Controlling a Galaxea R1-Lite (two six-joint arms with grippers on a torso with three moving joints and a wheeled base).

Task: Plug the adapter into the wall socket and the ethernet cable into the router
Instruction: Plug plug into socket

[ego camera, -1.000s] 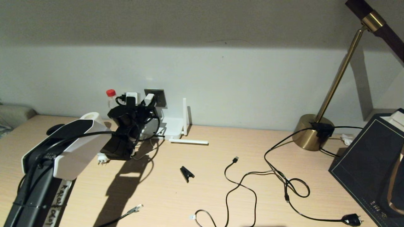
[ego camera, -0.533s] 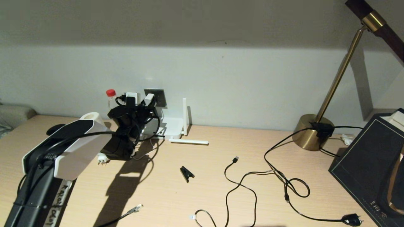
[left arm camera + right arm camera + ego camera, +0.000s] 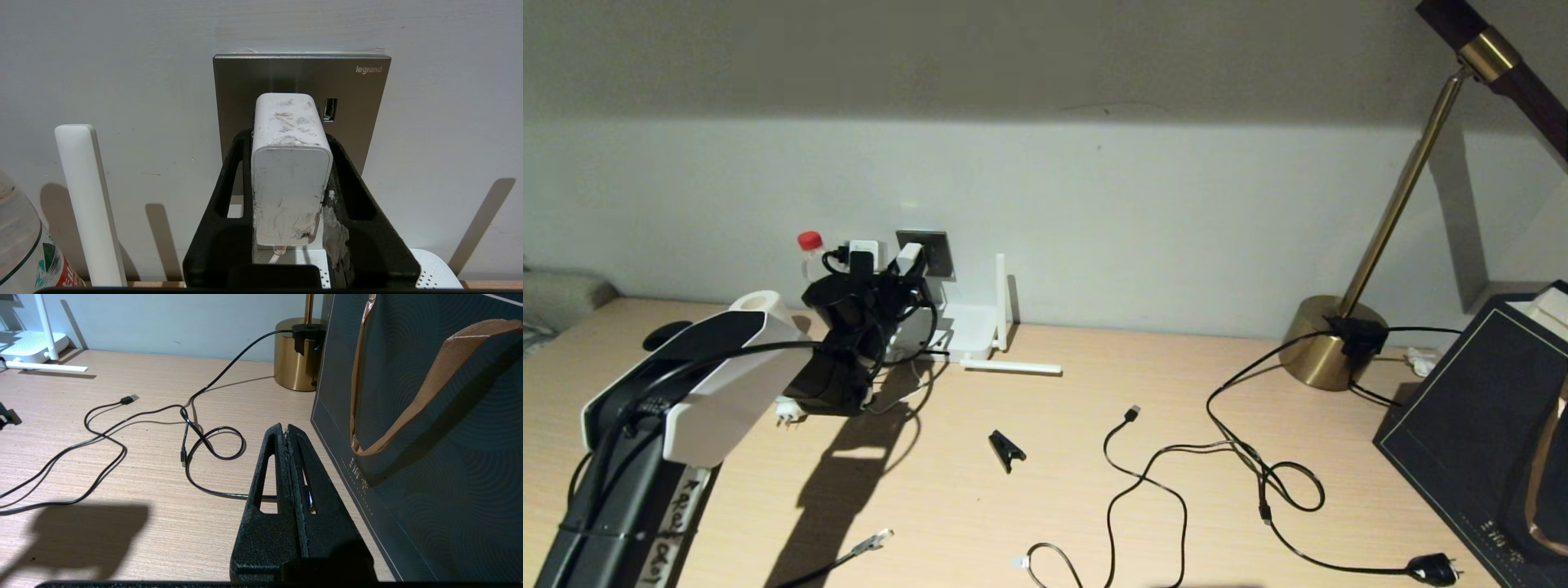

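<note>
At centre frame the left gripper (image 3: 291, 151) clamps the adapter (image 3: 291, 171) squarely against the wall socket (image 3: 301, 81) to seat its prongs, while the right gripper (image 3: 287, 433) rests closed, empty.

left arm (image 3: 698, 384): white shell, black frame, black cables | jaws: black, slotted, white scuffs

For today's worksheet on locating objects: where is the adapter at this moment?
The adapter is held in the left claw against the wall socket, at the head view's left, above the router.
</note>
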